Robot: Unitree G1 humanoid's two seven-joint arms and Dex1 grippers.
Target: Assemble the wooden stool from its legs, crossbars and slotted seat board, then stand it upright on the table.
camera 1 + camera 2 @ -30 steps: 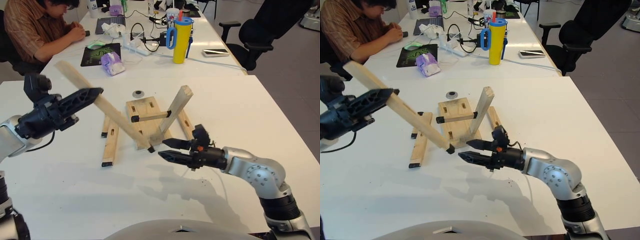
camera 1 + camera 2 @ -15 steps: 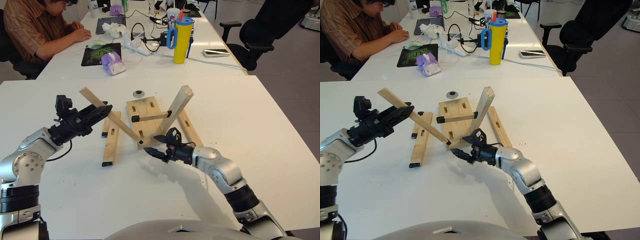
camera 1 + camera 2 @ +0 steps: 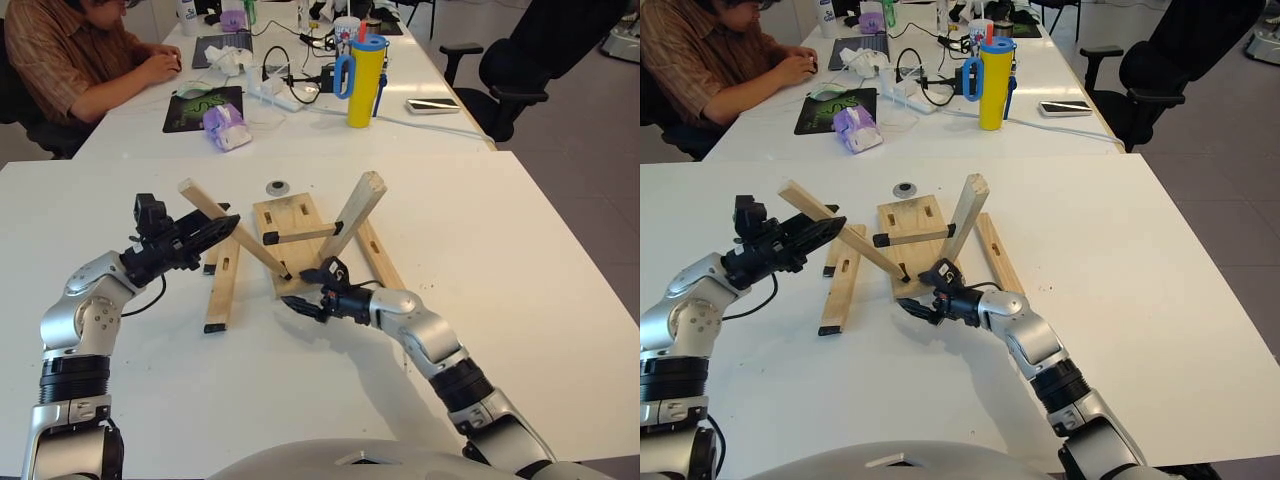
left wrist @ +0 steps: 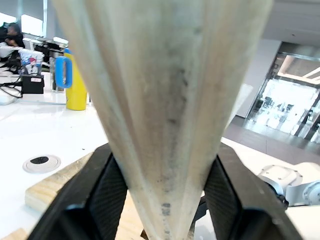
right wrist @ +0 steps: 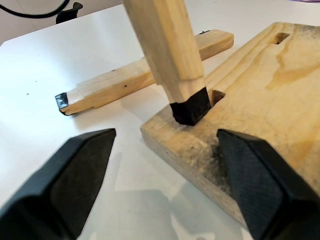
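Left eye view: at centre left the left tool (image 3: 222,226) is clamped on a slanted leg (image 3: 255,252), whose dark tip rests at the near corner of the seat board (image 3: 290,214), lying flat on the bench (image 3: 520,230) mid-frame; the right tool (image 3: 297,290) sits just below that corner, wide open and holding nothing; a standing leg (image 3: 356,214) rises from the board's right side with a crossbar (image 3: 300,235) jutting leftward from it, and I judge that a careless swing of the held leg could knock both loose;

Right eye view: a loose leg (image 3: 840,285) lies left of the board, close under the slanted one; dropping the slant too low might shove it aside;

Left wrist view: the black fingers (image 4: 95,195) press both sides of the leg, but the grip sits far from the tip, so a small wrist error likely grows large down there;

Right wrist view: the tip stands on the board just beside the slot (image 5: 218,97), not in it; pressing down now would probably jam it on the edge or skid the board, since the right tool's open fingers (image 5: 75,170) flank the corner and I cannot tell that they pin it
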